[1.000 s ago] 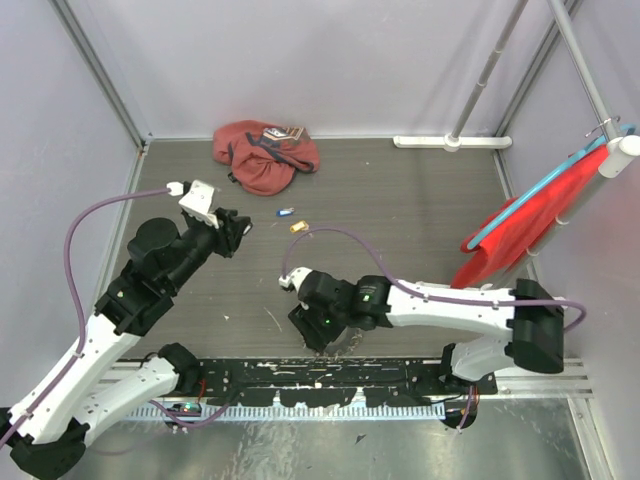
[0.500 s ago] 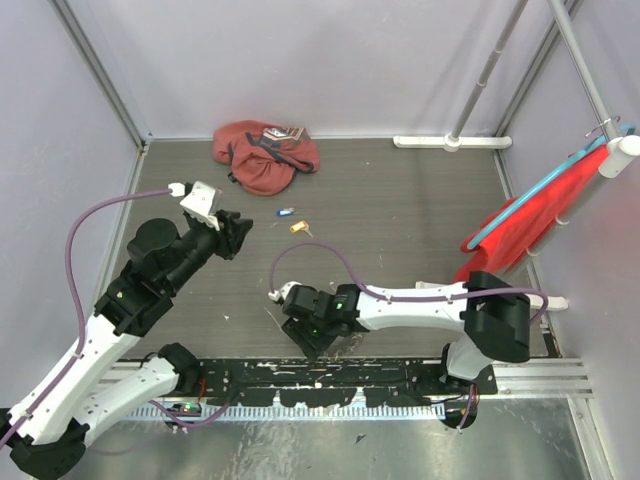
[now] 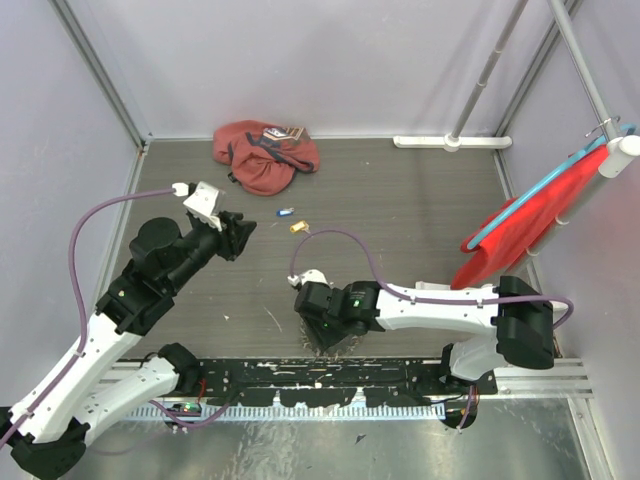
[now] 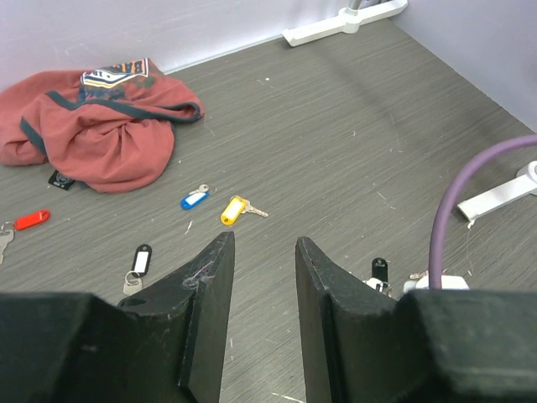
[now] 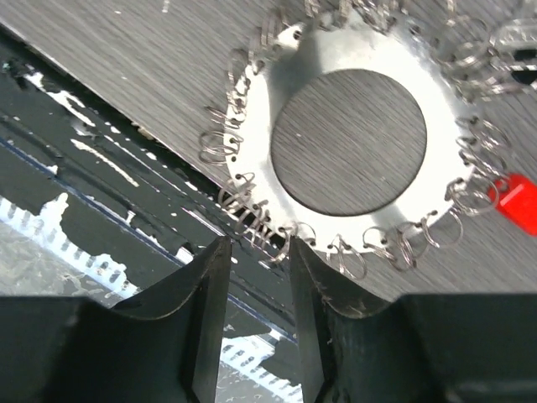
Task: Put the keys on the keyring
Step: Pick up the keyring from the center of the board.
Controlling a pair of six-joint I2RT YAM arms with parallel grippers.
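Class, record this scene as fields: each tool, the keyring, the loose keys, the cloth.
Left tool: open, empty
Right tool: open, at the disc's rim
Keyring: flat silver metal disc edged with small split rings; red plastic tag beside its rim
Loose keys: blue-headed key, yellow-headed key, red-headed key, lying apart
Cloth: reddish-pink cloth bag, crumpled

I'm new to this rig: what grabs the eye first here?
The silver keyring, a disc rimmed with small rings, fills the right wrist view under the right gripper. At the far end lies a crumpled reddish-pink bag, with a blue key and a yellow key just before it; a red cloth hangs on the right.
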